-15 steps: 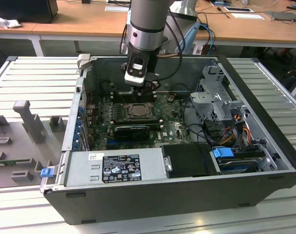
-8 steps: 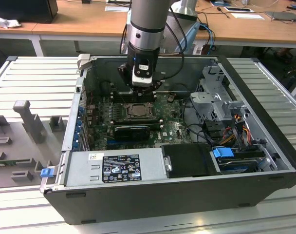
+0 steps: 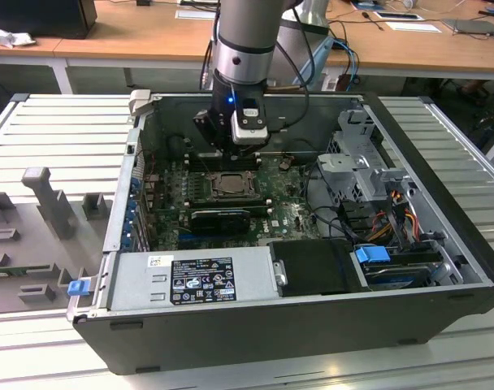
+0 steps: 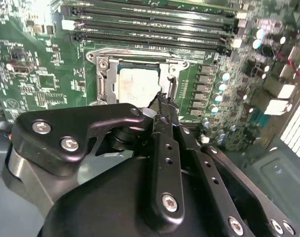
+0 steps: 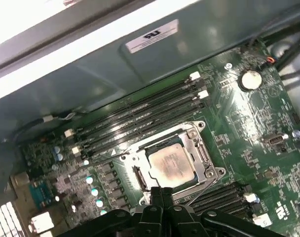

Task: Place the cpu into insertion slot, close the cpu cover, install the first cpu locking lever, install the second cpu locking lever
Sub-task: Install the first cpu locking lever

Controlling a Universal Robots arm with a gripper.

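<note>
The small, flat, pale beige-silver square cpu [image 5: 169, 165] lay seated flat within the dark, square, silver-rimmed insertion slot [image 5: 140, 178].

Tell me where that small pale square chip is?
In the first wrist view, the small pale beige-silver square chip sits in the square metal-rimmed socket on the green circuit board, beside the long black memory slots, close to the gripper.

Bright even light, patchy glare

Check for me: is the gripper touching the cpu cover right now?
Cannot tell. In both wrist views the gripper overlaps the edge of the cpu cover beside the cpu, but neither view plainly shows contact or a gap.
</note>
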